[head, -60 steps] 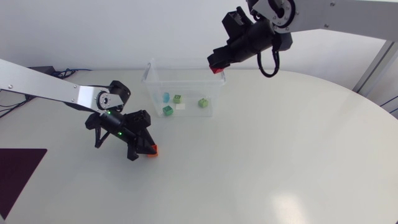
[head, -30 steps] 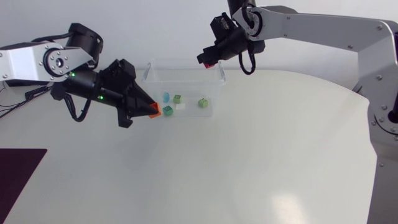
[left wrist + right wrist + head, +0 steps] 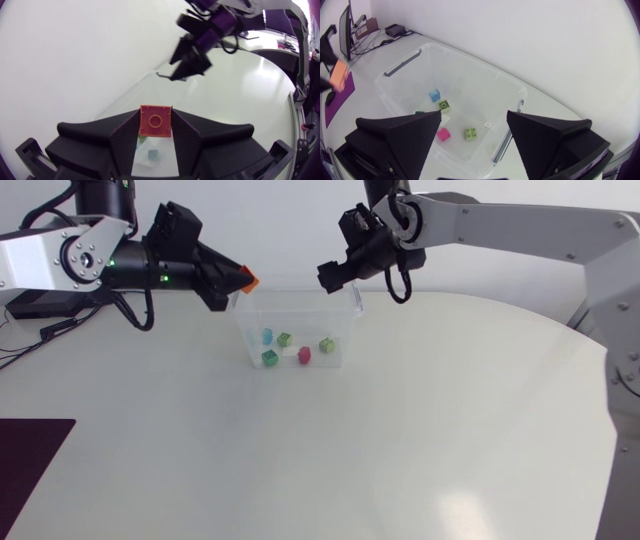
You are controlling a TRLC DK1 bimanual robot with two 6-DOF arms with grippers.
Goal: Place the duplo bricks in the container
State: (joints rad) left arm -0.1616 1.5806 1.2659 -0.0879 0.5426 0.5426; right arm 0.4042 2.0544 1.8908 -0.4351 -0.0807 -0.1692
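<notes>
A clear plastic container (image 3: 296,283) stands at the table's back middle, holding several duplo bricks. Among them are a blue one (image 3: 267,336), a light green one (image 3: 327,345) and a pink-red one (image 3: 304,355). My left gripper (image 3: 236,280) hangs just above the container's left rim, shut on an orange brick (image 3: 247,278). The left wrist view shows that brick (image 3: 155,120) pinched between its fingers. My right gripper (image 3: 334,275) hovers over the container's back right rim, open and empty. In the right wrist view the pink-red brick (image 3: 443,134) lies on the container floor beneath the right gripper (image 3: 474,119).
A dark purple mat (image 3: 28,460) lies at the table's front left corner. The white tabletop (image 3: 420,430) stretches wide in front of and to the right of the container.
My right gripper opened and its red brick dropped into the container. My left arm lifted the orange brick off the table and carried it up to the container's left rim.
</notes>
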